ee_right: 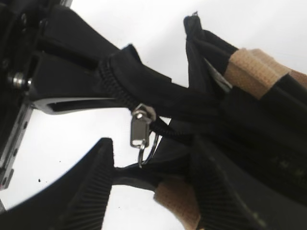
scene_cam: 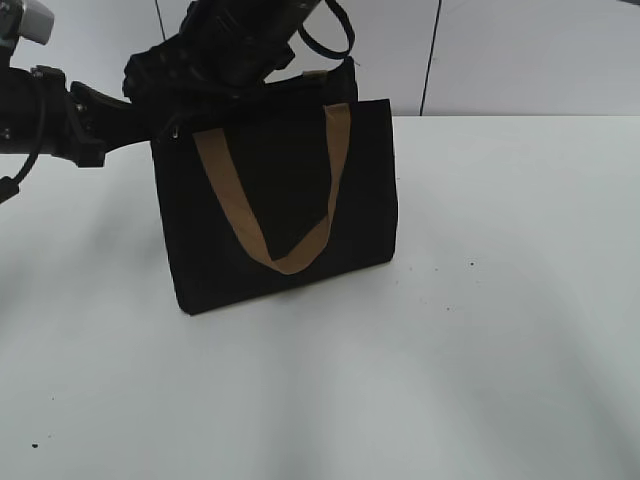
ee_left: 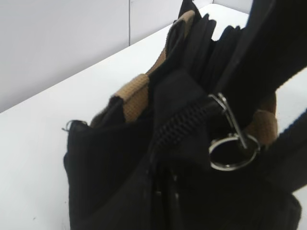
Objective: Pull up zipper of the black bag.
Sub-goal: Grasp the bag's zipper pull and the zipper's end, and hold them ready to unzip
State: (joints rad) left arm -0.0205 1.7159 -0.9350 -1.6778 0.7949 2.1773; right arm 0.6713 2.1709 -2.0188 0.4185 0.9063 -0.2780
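Observation:
The black bag (scene_cam: 280, 200) stands upright on the white table, its tan strap handle (scene_cam: 270, 215) hanging down the front. The zipper (ee_right: 120, 91) runs along its top rim, with a metal slider (ee_right: 142, 125) and a ring pull (ee_left: 233, 152) near the bag's left end. My left gripper (scene_cam: 165, 125) reaches in from the left and is shut on the bag's fabric at the zipper's end (ee_right: 96, 81). My right gripper (ee_right: 151, 160) comes down over the bag's top (scene_cam: 245, 65). Its ribbed fingers are open on either side of the ring pull and do not pinch it.
The white table (scene_cam: 480, 330) extends in front and to the right of the bag. A pale panelled wall (scene_cam: 520, 50) stands close behind. The second tan handle (ee_right: 254, 72) lies against the bag's far side, beside the right gripper.

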